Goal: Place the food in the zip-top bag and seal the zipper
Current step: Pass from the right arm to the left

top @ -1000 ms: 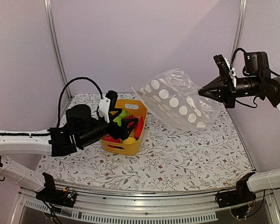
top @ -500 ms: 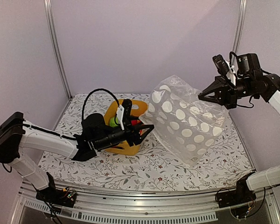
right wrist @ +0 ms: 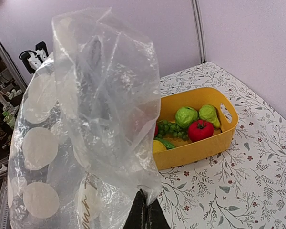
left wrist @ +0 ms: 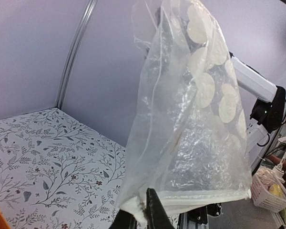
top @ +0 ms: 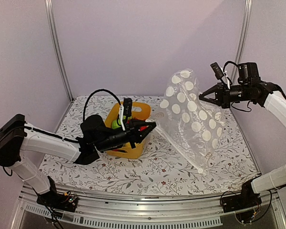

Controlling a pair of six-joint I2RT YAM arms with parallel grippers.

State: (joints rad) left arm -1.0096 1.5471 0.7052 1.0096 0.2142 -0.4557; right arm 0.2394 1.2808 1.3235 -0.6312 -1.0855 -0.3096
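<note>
Zip-top bag is hanging in the air over the right half of the desk, and it is being stretched between my two claws. My right claw is clamping one upper corner, fingers pressed together on the plastic, and is carrying the bag high so that it drapes down and stays off the desk. My left claw is reaching across the yellow basket and pinching a lower corner of the same bag. In the left wrist view its fingers are meeting on the film with nothing else between them.

I am judging that the two grips are there to pull one edge taut, so the mouth can be found and spread. A thicker band is running along the low edge in the left wrist view, probably the zipper, though I am not able to tell whether it is pressed closed or parted.

Food is all sitting in the basket, none in the bag: a red tomato, green pieces, grapes, something yellow. The basket is standing just beside the bag's lower edge, close for loading.

Both claws are busy holding, so one will likely need to let go before any food can be picked up — filling is not started, sealing is far off.
</note>
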